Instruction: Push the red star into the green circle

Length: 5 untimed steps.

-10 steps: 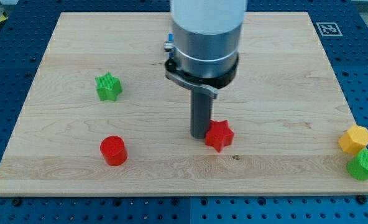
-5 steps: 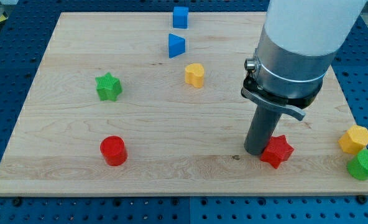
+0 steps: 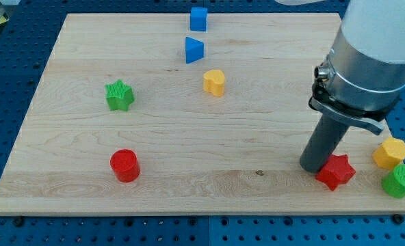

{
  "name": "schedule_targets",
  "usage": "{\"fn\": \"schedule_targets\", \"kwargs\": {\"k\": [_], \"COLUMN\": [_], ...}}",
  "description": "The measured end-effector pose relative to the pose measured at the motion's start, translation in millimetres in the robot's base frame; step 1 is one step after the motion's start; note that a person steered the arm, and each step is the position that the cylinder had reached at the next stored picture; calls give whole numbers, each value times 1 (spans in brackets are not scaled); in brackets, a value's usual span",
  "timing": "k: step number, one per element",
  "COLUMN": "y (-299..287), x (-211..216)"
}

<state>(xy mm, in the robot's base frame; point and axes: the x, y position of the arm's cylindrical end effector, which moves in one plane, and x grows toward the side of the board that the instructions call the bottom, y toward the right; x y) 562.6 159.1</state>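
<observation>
The red star (image 3: pixel 336 171) lies near the board's bottom right edge. My tip (image 3: pixel 315 167) touches the star's left side. The green circle (image 3: pixel 401 181) sits at the view's far right, off the board's corner, a short gap to the right of the star. A yellow hexagon block (image 3: pixel 390 152) lies just above the green circle.
A green star (image 3: pixel 119 95) and a red circle (image 3: pixel 125 165) lie on the wooden board's (image 3: pixel 66 61) left part. A blue cube (image 3: pixel 199 18), a blue triangle (image 3: pixel 193 50) and a yellow heart block (image 3: pixel 215 82) lie at the top middle.
My tip has slid to the view's right and slightly down, pushing the red star from the board's middle to near its right edge, close to the green circle.
</observation>
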Motion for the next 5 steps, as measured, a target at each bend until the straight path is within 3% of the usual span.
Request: {"fn": "schedule_targets", "kwargs": {"k": [5], "y": [57], "x": [13]}}
